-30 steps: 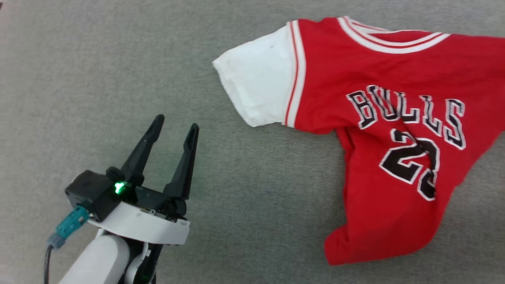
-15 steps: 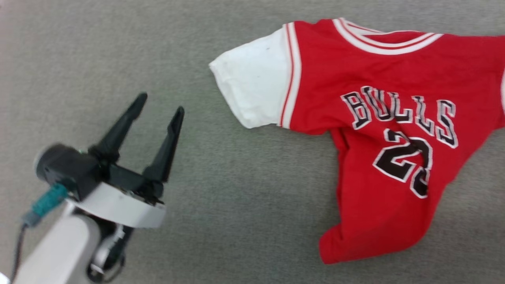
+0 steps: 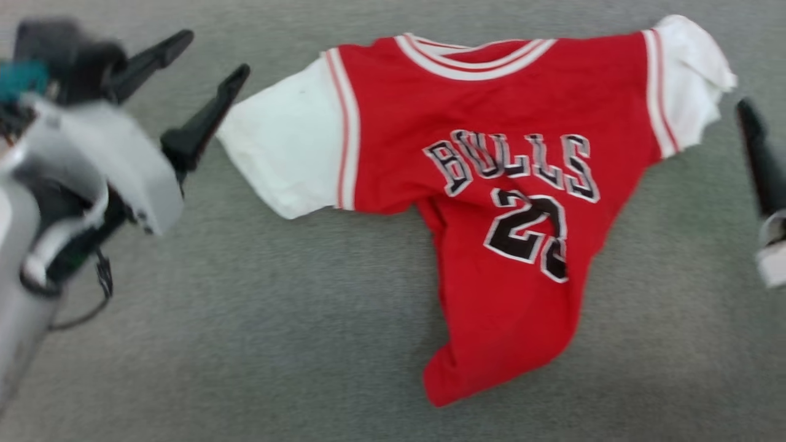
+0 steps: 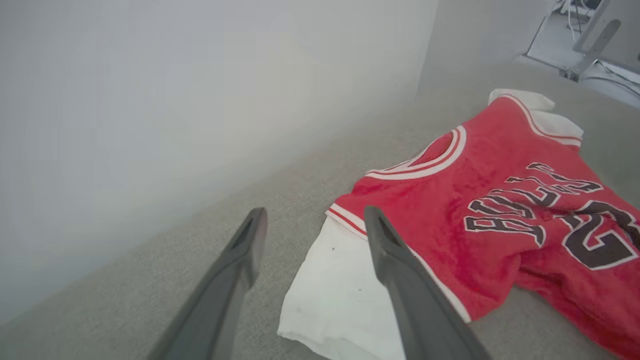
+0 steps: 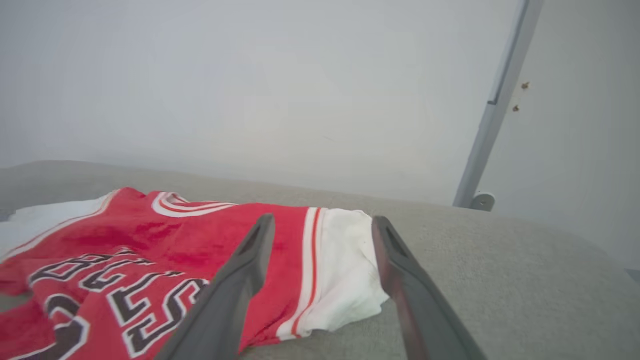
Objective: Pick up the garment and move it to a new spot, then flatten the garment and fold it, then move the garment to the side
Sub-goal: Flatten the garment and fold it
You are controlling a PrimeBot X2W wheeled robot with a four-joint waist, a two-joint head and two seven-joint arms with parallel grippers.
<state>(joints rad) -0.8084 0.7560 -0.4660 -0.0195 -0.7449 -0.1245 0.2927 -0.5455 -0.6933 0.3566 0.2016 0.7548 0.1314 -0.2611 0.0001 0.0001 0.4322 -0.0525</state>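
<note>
Fingers (image 4: 235, 270) spread wide and empty on the left gripper (image 4: 315, 214), hovering at the white sleeve (image 4: 330, 290) of the garment (image 3: 491, 104). The right gripper (image 5: 322, 220) is just as open off to the right of the other sleeve (image 5: 350, 265). The shirt lies chest-up on the grey tabletop (image 3: 307, 337), its lower half bunched narrow, so flattening looks like the step. Next up: pinch fabric, draw it outward. The head view reveals the twisted hem (image 3: 466, 380); the right wrist view catches the wall (image 5: 250, 100) and a metal post (image 5: 495, 115) beyond.

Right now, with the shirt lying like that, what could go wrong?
The garment is bunched and twisted in its lower half, so folding now could trap creases. The right sleeve is crumpled near the open right gripper, which might pinch just one loose layer.
</note>
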